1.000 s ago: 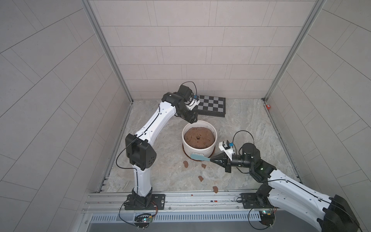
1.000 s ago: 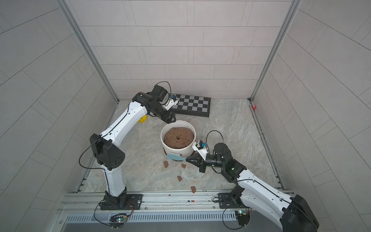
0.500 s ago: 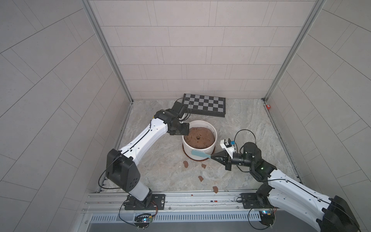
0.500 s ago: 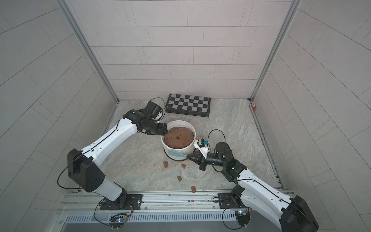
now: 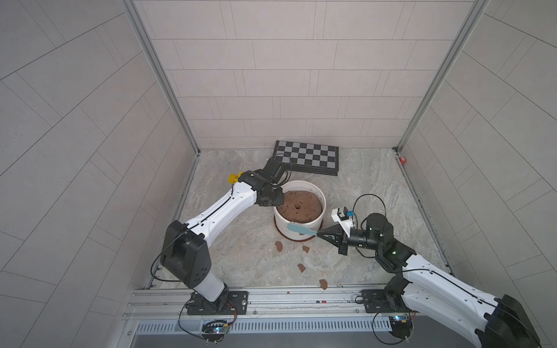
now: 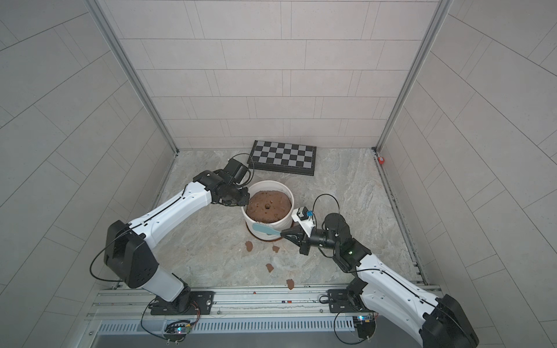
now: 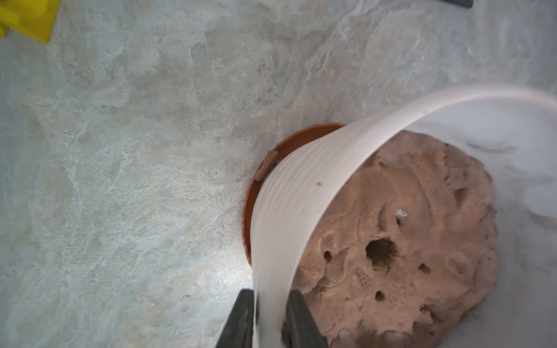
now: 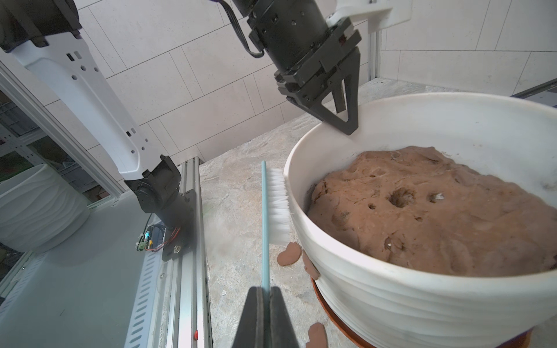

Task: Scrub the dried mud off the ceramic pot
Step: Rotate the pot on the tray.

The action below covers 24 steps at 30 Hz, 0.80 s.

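The ceramic pot point(image 5: 301, 183) point(image 6: 271, 183) is white and ribbed, full of brown soil, and stands on an orange saucer point(image 7: 256, 192). My left gripper point(image 5: 278, 202) point(image 6: 245, 200) point(image 7: 270, 304) point(image 8: 346, 120) is shut on its rim, one finger outside and one inside. My right gripper point(image 5: 319, 235) point(image 6: 284, 233) point(image 8: 265, 293) is shut on the handle of a light blue brush point(image 5: 298, 228) point(image 8: 275, 208), whose white bristles press on the pot's near wall. Dried mud point(image 8: 310, 266) sticks to that wall just below the bristles. Several mud chips point(image 5: 278, 246) point(image 6: 269, 267) lie on the floor.
A chessboard point(image 5: 306, 156) lies at the back wall. A yellow object point(image 5: 233, 178) point(image 7: 27, 18) sits behind my left arm. A metal rail point(image 5: 271, 298) runs along the front edge. One mud chip point(image 7: 266, 165) rests on the saucer's rim.
My left arm has swung down from near the chessboard to the pot's left side, and its jaws have closed on the rim. The right gripper with the brush has barely moved.
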Motion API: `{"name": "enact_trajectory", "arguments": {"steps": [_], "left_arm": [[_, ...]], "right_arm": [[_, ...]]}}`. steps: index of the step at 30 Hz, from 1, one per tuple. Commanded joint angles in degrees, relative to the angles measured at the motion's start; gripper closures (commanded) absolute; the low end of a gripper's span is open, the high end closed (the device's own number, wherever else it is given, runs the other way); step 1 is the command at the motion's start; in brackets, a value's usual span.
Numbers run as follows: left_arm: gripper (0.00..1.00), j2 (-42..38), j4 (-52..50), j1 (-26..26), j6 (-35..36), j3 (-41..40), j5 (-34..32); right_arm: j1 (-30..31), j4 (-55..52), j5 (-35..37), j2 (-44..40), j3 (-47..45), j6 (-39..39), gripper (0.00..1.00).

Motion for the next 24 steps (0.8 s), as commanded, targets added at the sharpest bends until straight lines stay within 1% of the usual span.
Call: {"name": "enact_trajectory", "arguments": {"steps": [1, 3, 6, 9, 13, 16, 19, 24], "left_arm": [[0.87, 1.4, -0.8, -0.4, 0.9, 1.5, -1.5], [0.94, 2.5, -1.3, -0.4, 1.4, 2.6, -1.2], [1.00, 3.4, -1.4, -0.4, 2.5, 3.4, -0.9], [1.00, 4.6, -1.9, -0.3, 6.2, 4.8, -0.6], [1.00, 6.6, -2.3, -0.4, 17.6, 7.9, 5.0], [1.00, 9.0, -4.9, -0.3, 23.5, 11.6, 4.5], [1.00, 10.9, -6.8, 0.0, 26.3, 14.2, 4.8], [1.00, 12.7, -7.3, 0.8, 27.7, 16.4, 8.4]], "right_arm": [[-0.3, 0.5, 0.7, -0.8, -0.1, 0.5, 1.00], [-0.3, 0.6, 0.6, -1.1, -0.1, 0.7, 1.00], [-0.4, 0.5, 0.6, -1.6, -0.3, 0.7, 1.00], [-0.5, 0.3, 0.5, -1.9, -0.3, 0.7, 1.00], [-0.6, -0.1, 0.6, -2.7, -0.3, 0.7, 1.00], [-0.7, -0.5, 0.6, -2.9, -0.1, 0.6, 1.00], [-0.8, -1.4, 1.2, -3.0, 0.1, 0.1, 1.00], [-0.7, -4.5, 4.6, -3.1, 1.5, -2.6, 1.00]]}}
